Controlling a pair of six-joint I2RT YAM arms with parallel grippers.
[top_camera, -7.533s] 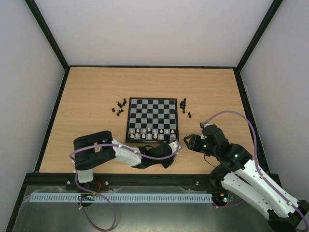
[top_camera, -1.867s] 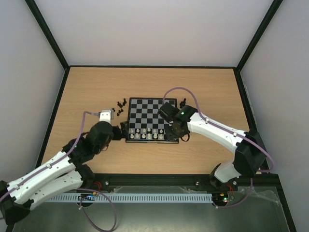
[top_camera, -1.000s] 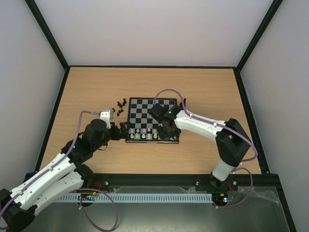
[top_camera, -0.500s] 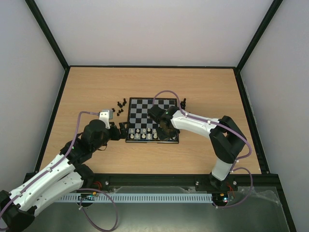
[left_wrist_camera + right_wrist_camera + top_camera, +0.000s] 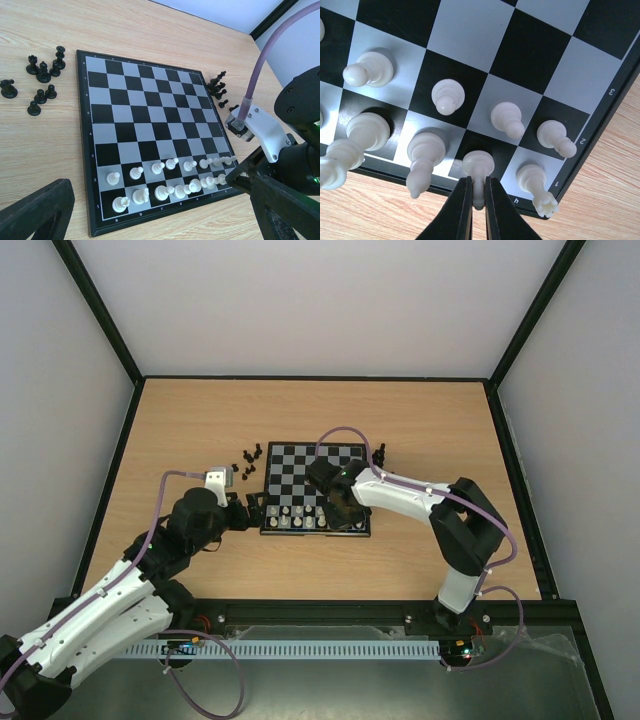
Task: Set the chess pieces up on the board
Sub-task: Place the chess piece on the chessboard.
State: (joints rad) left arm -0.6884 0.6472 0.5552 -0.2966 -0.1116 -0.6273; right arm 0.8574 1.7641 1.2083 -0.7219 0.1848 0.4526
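The board (image 5: 316,472) lies mid-table. White chess pieces (image 5: 165,176) fill its two near rows. My right gripper (image 5: 478,199) is shut on the top of a white piece (image 5: 478,164). That piece stands on the near-row dark square beside the corner rook (image 5: 536,186). From above, the right gripper (image 5: 341,512) hangs over the board's near right corner. My left gripper (image 5: 254,508) is open at the board's near left corner, holding nothing, with its dark fingers (image 5: 35,210) wide apart. Loose black pieces (image 5: 42,75) lie on the table left of the board, and more black pieces (image 5: 218,86) lie to its right.
The right arm's body (image 5: 300,100) and its purple cable (image 5: 260,65) loom over the board's right side. Black-framed walls enclose the wooden table (image 5: 200,420). The board's four middle rows and two far rows hold no pieces.
In the oldest frame the left arm reached across in front of the board and the right gripper was beside its right side; they have since moved. Over the last second the right elbow shifted slightly left while its gripper stayed at the near right squares.
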